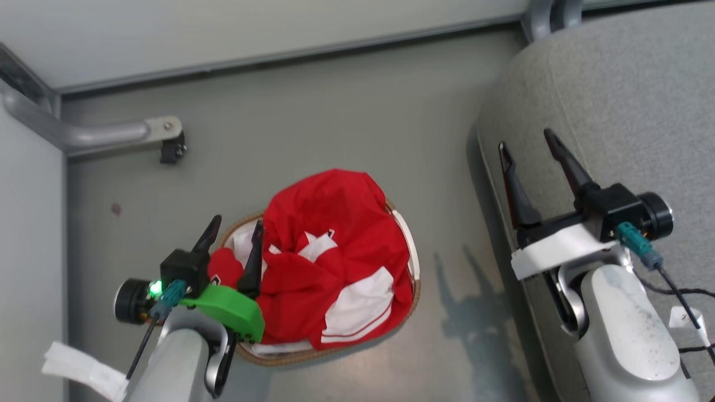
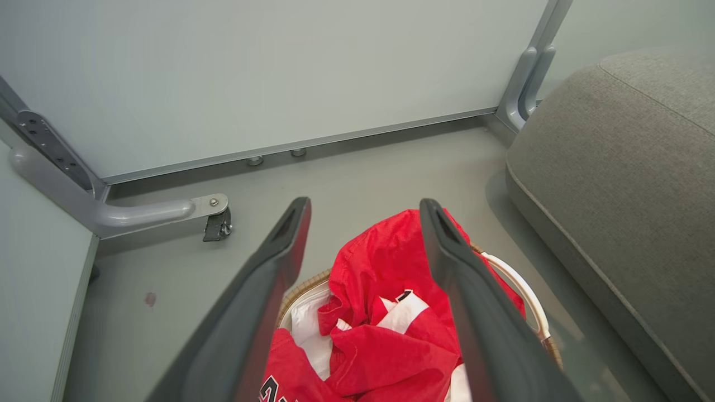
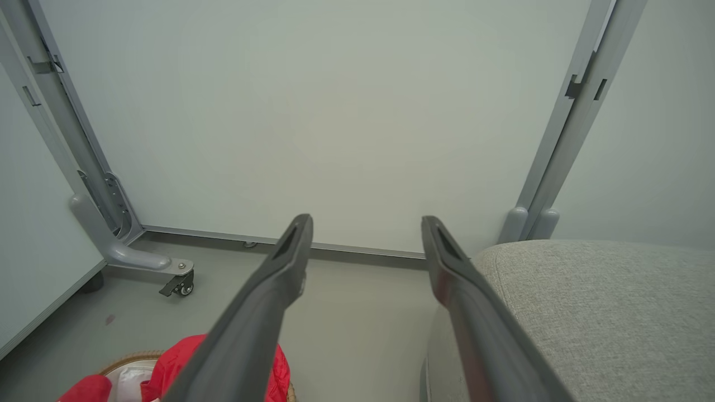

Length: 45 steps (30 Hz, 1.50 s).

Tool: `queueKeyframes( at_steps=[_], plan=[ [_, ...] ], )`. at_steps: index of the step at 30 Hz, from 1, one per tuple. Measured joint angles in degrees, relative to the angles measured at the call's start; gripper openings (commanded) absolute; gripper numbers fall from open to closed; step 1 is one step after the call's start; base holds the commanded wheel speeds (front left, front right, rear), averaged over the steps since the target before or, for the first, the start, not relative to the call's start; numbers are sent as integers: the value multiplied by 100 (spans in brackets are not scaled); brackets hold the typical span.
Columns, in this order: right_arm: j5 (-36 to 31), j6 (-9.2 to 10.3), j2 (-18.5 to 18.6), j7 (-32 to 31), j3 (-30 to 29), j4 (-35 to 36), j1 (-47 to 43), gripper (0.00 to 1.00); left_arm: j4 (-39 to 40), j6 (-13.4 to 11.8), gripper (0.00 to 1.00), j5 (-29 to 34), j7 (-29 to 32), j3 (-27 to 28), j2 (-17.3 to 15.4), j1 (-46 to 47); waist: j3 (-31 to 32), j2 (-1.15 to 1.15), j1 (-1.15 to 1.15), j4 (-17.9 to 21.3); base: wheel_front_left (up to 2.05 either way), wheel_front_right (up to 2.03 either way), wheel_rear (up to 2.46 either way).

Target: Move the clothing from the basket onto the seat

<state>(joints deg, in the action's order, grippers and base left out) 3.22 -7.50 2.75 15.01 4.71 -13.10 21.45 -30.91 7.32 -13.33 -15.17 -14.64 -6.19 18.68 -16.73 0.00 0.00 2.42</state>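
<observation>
In the head view the basket [image 1: 416,285] stands on the grey floor [image 1: 335,111] at about 6 o'clock, and the clothing [image 1: 329,251] is heaped in it, a red mound with white panels that spills over the rim toward 12 o'clock. The seat [image 1: 614,111] fills the 2 to 4 o'clock side and is bare of clothing. A strip of floor lies between it and the basket.

The left gripper [image 1: 237,222] sits at 8 o'clock with its fingers spread and nothing between them, and its tips point toward 12 o'clock. One finger lies over the basket's rim at the 9 o'clock side and the other over the white liner [image 1: 243,243] beside the red cloth; whether it touches the fabric cannot be told. The left wrist view looks between those fingers. It adds dark lettering on the jersey at 6 o'clock and the seat's stitched seam at 3 o'clock.

The right gripper [image 1: 525,139] sits at 3 to 4 o'clock above the seat's near edge, its fingers likewise wide apart and empty. The right wrist view looks level across the room. It brings in the tall pale wall panel [image 3: 335,111] at 12 o'clock and a castor leg [image 3: 179,279] at 9 o'clock, with the basket and clothing at 7 o'clock.
</observation>
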Motion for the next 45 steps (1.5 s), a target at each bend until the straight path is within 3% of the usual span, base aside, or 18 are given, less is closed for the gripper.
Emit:
queueKeyframes(
  at_steps=[10, 26, 32, 44, 45],
  plan=[
    [62, 0, 4, -1, -1, 370, 550, 100, -261, 7, 100, -236, 0, -921, -248, 830, -1163, 0, 0, 261, 0, 0, 0],
    [346, 0, 7, -1, 156, 866, 860, 100, -1454, 8, 100, -760, 0, -2345, -572, 1805, -2597, 0, 0, 782, 0, 0, 0],
    [400, 0, 8, -1, 167, 903, 886, 100, -2091, 8, 100, -813, -1, -2626, -617, 2071, -2942, 0, 0, 951, 0, 0, 0],
    [523, 0, 5, -1, 225, 953, 913, 100, -3611, -93, 100, -773, -1, -2606, -605, 2621, -3228, 0, 0, 1163, 0, 0, 0],
    [533, 0, 5, -1, 237, 953, 917, 100, -3719, -93, 85, -789, -1, -2599, -589, 2657, -3233, 0, 0, 1169, 0, 0, 0]
  ],
)
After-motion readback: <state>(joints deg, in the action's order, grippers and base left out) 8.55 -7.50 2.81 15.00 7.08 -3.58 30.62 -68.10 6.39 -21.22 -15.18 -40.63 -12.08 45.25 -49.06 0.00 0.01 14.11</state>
